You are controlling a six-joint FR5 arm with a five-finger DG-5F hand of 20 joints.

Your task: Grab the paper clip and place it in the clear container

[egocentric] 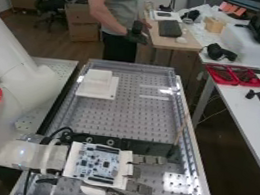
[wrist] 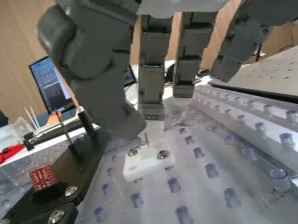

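Note:
The hand is over the near part of the perforated bench, its fingers stretched toward the view's right. In the wrist view the hand hangs with straight fingers, and its thumb comes down beside them. A thin bent wire, perhaps the paper clip, stands just below the thumb's tip, over a small white block with two screws. Whether thumb and wire touch I cannot tell. Something clear and shiny, possibly the clear container, lies beyond the fingertips; its outline is hard to make out.
White flat plates lie at the bench's far left. A black bar crosses beside the hand, with a thin upright stick near its right end. Red trays stand on the side table. Black parts lie to the left of the white block.

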